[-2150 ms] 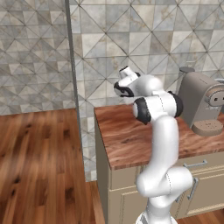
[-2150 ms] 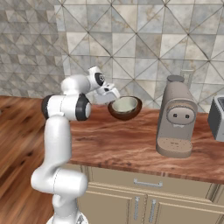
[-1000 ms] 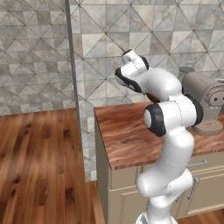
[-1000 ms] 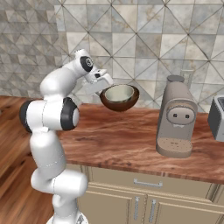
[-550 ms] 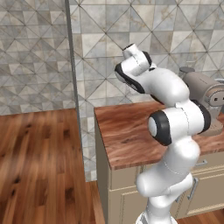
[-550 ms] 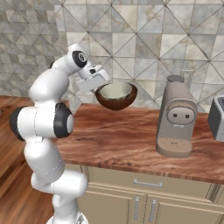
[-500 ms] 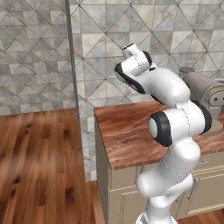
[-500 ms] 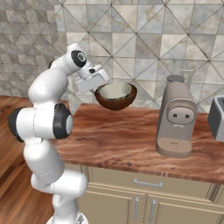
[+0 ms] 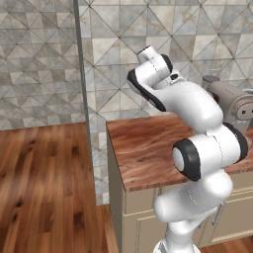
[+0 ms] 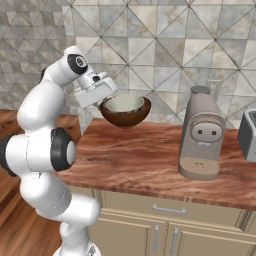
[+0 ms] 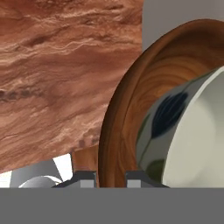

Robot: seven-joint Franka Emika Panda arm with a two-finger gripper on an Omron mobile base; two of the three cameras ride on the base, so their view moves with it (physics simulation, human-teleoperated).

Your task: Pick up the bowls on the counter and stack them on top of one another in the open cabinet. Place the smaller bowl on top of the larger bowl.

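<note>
The brown bowl is round, deep and glossy, a dark reddish wood-grain colour with a thick rim. The pale bowl sits nested inside it, whitish-grey and clearly narrower, so a ring of brown rim shows all round it. In the hand view the pale bowl carries a dark bluish mark on its outer wall, and the brown bowl curves around it (its inner grain is lighter than the rim).

Two bowls in all, one brown and one pale, stacked as a pair. They hang in the air above the counter, not touching it, near the tiled back wall.

The gripper is at the left edge of the brown bowl in the right base view, its jaws drawn narrow and pinching the thick rim. In the hand view the two dark fingertips stand on either side of that rim, one outside the bowl and one inside.

On the counter there is one coffee machine, upright and well apart from the bowls to their right, and the edge of one grey appliance beyond it. In the left base view the arm rises over the counter with the coffee machine behind it. One metal drawer handle and two door handles show on the beige fronts below.
</note>
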